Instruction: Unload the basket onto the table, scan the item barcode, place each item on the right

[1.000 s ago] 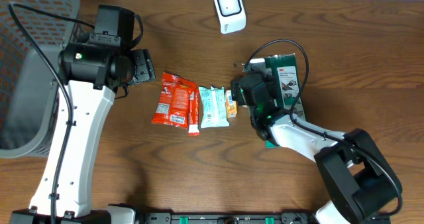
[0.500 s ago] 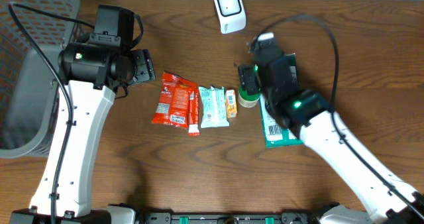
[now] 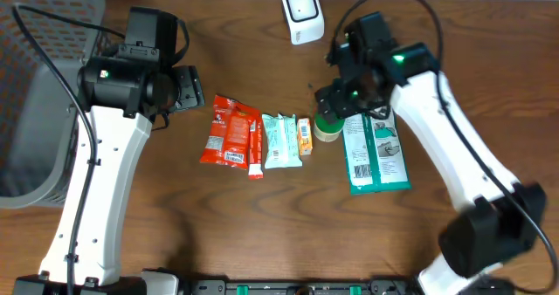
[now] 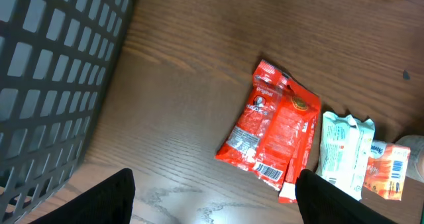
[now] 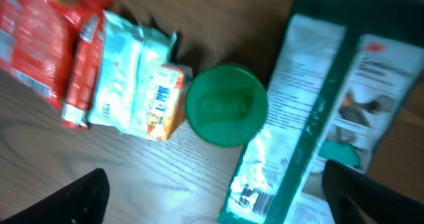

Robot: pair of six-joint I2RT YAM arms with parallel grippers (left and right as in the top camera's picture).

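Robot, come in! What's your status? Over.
Left gripper, right gripper open, empty. Green package lying flat, barcode up, away from scanner. Jar close beside it.

Dark wooden table (image 3: pixel 175 216): red foil packet (image 3: pixel 229 131), pale teal packet (image 3: pixel 281 140), small orange packet (image 3: pixel 304 136), green-lidded round tub (image 3: pixel 327 129), flat green-white package (image 3: pixel 376 155) in a row; white boxy scanner (image 3: pixel 302 13) beyond.

Flat green package (image 3: pixel 377 160) lies loose on the desk (image 3: pixel 262 234), at about 3 o'clock from desk centre. Its long axis runs roughly 12 to 6, tilted slightly. The printed side faces up, with white text panels and a barcode near its 7 o'clock corner. A green-lidded tub (image 3: pixel 327 127) sits just beside its 10 o'clock corner. White boxy scanner (image 3: pixel 302 14) stands at the desk's 12 o'clock edge, well apart from the package.
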